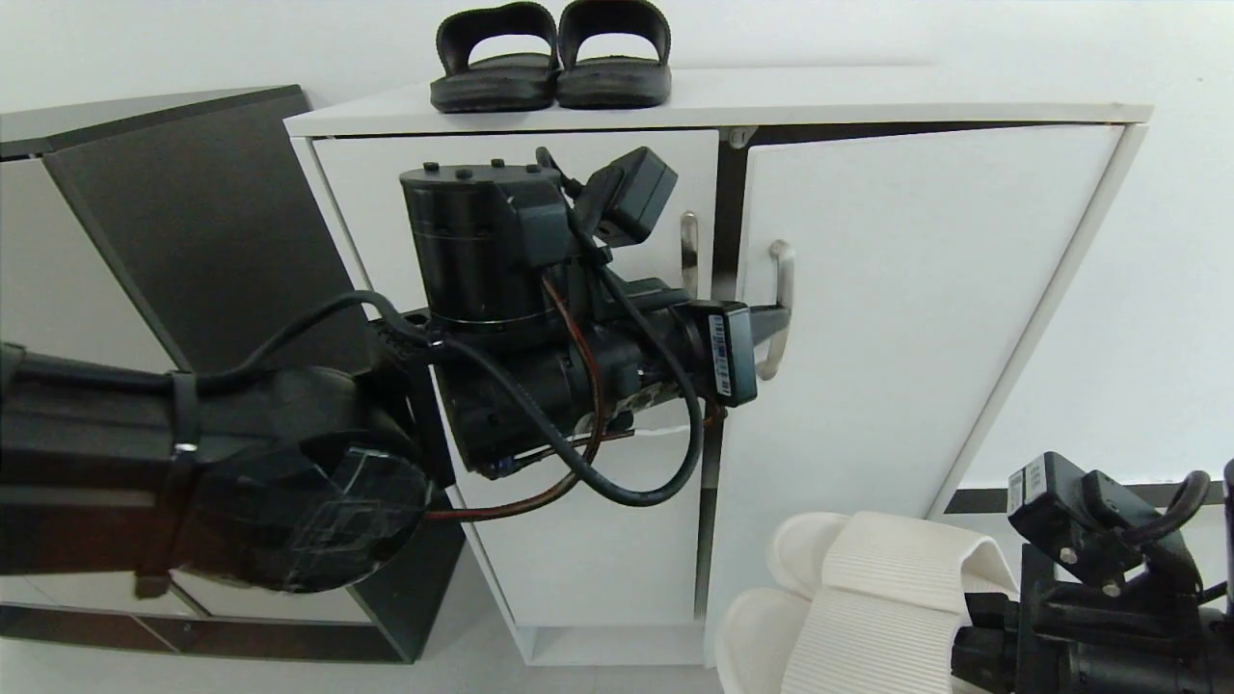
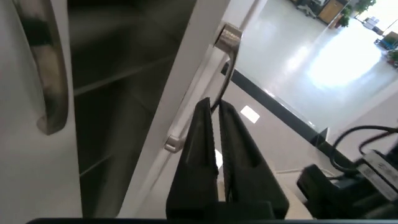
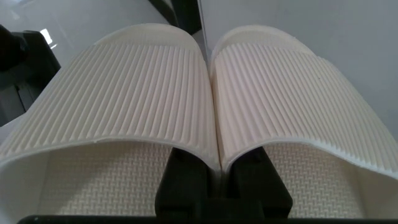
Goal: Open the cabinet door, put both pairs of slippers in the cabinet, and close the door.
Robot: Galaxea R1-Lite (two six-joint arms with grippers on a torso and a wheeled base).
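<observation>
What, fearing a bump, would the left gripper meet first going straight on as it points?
The right door's handle, already between the jaws of the left gripper; pushing on, probably the door panel behind it.

White cabinet top (image 1: 868, 96): pr of black slippers (image 1: 551, 58) sits on it, left of centre, side by side & touching, at the near edge. Cabinet (image 1: 916, 289) stands on light grey floor (image 1: 627, 680), w/ dark unit (image 1: 193, 222) just beside it on left. Dark shelves (image 2: 118, 81) inside.
</observation>
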